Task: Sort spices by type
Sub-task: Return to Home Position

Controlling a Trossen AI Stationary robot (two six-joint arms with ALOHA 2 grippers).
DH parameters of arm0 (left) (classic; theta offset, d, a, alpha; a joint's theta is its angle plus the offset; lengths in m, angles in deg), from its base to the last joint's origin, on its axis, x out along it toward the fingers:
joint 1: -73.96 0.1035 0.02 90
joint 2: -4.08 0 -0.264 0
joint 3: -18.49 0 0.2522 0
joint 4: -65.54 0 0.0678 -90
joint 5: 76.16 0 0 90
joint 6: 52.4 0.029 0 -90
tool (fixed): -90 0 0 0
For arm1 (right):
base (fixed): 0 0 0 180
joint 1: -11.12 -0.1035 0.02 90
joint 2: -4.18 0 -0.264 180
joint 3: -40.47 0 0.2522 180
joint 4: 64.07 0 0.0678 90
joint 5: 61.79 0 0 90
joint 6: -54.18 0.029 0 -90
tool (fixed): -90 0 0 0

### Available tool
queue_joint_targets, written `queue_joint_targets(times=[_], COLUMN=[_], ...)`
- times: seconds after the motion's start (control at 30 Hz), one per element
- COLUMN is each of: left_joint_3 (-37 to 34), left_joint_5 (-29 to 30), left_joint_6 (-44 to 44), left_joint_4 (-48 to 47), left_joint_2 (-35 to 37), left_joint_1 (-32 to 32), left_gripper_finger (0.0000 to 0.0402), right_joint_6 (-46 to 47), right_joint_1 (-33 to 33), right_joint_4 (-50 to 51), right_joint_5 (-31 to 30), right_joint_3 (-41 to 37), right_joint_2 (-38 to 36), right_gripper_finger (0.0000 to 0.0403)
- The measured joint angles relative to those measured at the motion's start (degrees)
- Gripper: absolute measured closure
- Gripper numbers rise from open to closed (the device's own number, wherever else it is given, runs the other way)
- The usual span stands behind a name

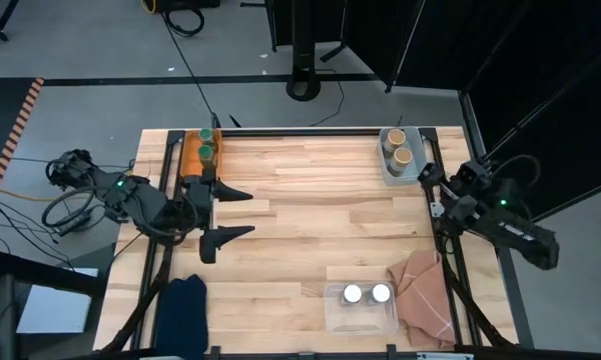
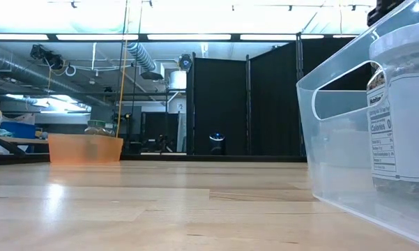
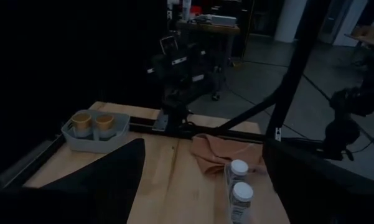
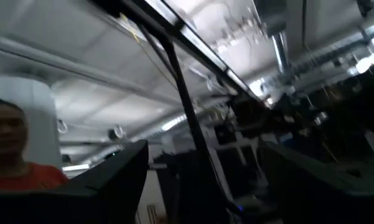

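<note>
Spices [image 1: 206, 152] sit paired by lid: green in orange bin [image 1: 192, 166], tan in gray bin [image 1: 394, 173], white in clear bin [image 1: 360, 318]. Left gripper [image 1: 248, 212] and right gripper [image 4: 204, 147] spread wide, empty; sorting looks done.

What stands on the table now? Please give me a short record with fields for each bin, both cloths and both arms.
orange bin: top left in the high view, holds two green-lid jars
gray bin: top right, holds two tan-lid jars
transparent bin: bottom edge, right of middle, holds two white-lid jars
jars outside bins: none seen
tan cloth: right of the transparent bin
dark blue cloth: bottom left
left gripper: over the table's left side, jaws open, empty
right gripper: at the right edge, jaws open, empty
</note>
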Motion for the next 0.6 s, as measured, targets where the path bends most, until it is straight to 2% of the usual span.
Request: queue_joint_targets(times=[0.13,0.27,0.43,0.6], left_joint_3=[0.0,0.0,0.0,0.0], left_joint_5=[-0.2,-3.3,-4.5,-4.5], left_joint_6=[0.4,0.4,0.6,1.9], left_joint_4=[-0.1,0.4,0.7,0.9], left_joint_2=[0.0,0.0,0.0,0.0], left_joint_1=[0.0,0.0,0.0,0.0], left_gripper_finger=[0.0069,0.0069,0.0069,0.0069], right_joint_6=[-5.5,-13.1,-23.4,-33.6], right_joint_1=[-9.3,-20.0,-33.1,-42.3], right_joint_4=[-0.9,0.0,1.6,1.8], right_joint_5=[-6.6,-14.5,-27.9,-38.8], right_joint_3=[-2.0,-2.9,-3.2,-3.2], right_joint_2=[0.2,2.2,8.1,14.8], right_gripper_finger=[0.0084,0.0087,0.0089,0.0085])
